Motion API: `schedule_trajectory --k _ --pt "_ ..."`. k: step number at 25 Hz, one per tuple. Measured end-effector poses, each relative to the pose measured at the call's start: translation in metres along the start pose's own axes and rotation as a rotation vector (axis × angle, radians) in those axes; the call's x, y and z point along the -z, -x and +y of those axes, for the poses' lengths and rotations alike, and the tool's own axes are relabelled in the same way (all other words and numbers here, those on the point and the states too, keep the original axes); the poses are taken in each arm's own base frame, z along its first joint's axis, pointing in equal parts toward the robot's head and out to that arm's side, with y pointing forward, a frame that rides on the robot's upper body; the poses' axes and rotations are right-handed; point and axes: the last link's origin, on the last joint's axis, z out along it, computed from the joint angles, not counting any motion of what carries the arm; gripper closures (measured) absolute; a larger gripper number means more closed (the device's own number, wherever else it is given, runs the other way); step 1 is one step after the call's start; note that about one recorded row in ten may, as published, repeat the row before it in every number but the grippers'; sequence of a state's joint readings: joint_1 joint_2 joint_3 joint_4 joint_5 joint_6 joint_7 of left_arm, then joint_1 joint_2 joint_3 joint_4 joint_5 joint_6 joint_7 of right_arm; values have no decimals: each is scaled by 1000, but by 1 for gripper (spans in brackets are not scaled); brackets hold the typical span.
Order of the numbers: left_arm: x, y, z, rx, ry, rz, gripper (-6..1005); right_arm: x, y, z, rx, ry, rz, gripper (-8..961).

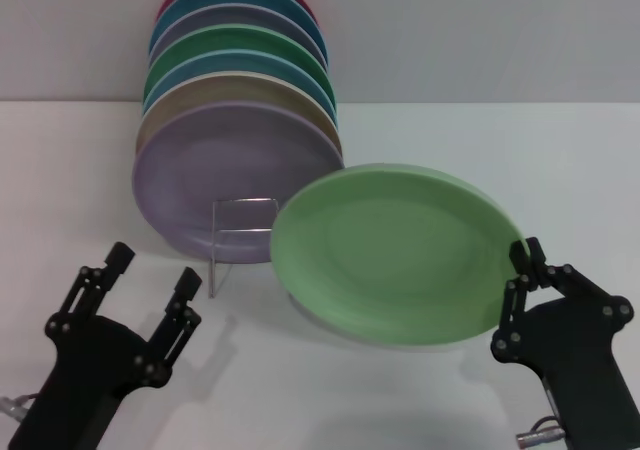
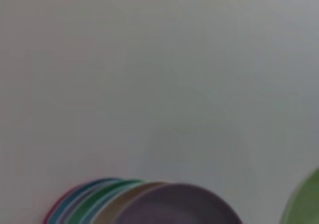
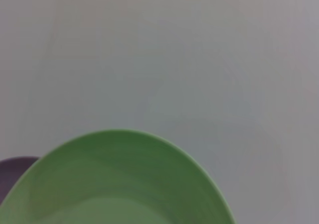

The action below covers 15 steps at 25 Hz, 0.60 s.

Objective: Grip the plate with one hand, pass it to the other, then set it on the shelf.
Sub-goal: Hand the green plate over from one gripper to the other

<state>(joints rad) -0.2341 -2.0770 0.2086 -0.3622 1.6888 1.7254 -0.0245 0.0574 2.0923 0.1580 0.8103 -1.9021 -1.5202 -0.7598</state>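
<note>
The pale mint green plate [image 1: 395,252] hangs tilted just above the table, right of centre, and casts a shadow beneath it. My right gripper [image 1: 524,270] is shut on its right rim, one finger lying over the edge. The plate fills the lower part of the right wrist view [image 3: 114,184], and a sliver of it shows in the left wrist view [image 2: 305,204]. My left gripper [image 1: 153,268] waits open near the front left, holding nothing, well apart from the plate. The wire shelf [image 1: 245,232] stands behind, its front loops free.
Several coloured plates stand upright in the shelf's back slots, with the lilac plate [image 1: 235,175] [image 2: 179,206] foremost and a darker green plate [image 1: 240,48] farther back. A white wall rises behind them.
</note>
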Motion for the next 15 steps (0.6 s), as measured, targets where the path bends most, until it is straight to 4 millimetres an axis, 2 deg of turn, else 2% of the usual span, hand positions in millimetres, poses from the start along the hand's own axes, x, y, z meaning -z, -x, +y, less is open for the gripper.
schedule_trajectory --k 7,15 --pt "-16 16 4 15 29 -99 275 -10 2 6 22 -2 21 933" --pt "-19 21 6 25 41 -134 274 -13 5 15 65 28 36 933"
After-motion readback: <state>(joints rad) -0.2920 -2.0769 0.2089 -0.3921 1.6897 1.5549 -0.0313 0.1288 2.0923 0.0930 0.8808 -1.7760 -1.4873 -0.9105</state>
